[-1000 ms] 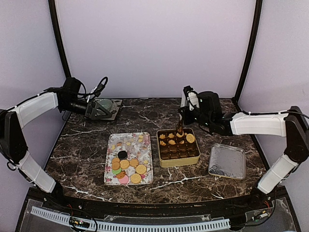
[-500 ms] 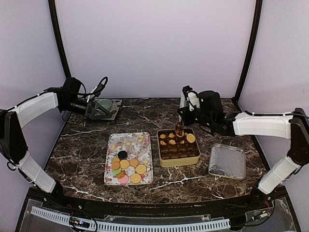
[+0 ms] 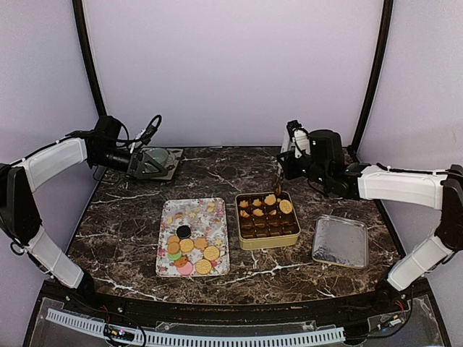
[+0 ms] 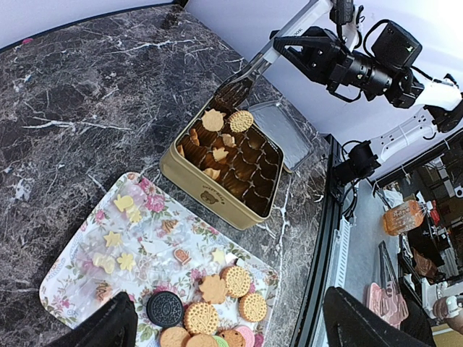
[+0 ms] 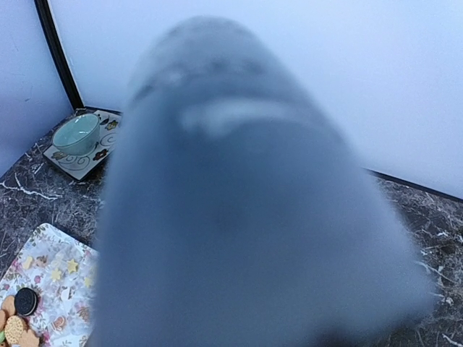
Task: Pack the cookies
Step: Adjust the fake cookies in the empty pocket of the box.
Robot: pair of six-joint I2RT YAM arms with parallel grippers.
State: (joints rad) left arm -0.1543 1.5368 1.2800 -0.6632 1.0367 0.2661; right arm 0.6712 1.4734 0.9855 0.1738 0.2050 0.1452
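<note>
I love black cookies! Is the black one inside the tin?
No, the black cookie lies on the flowered tray, outside the tin.

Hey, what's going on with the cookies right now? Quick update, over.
Left claw open, empty. Right claw gripping tongs at tin's far edge. Most cookies on tray, few in tin. Nothing blocking.

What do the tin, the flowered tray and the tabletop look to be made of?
The tin is probably thin metal, since it has a gold finish with a soft sheen and a rolled rim. The tray is smooth white with printed flowers, so it may be ceramic, melamine or enamel, and I cannot tell which. The tabletop is dark brown with white veins, so either marble or a marble-print laminate.
</note>
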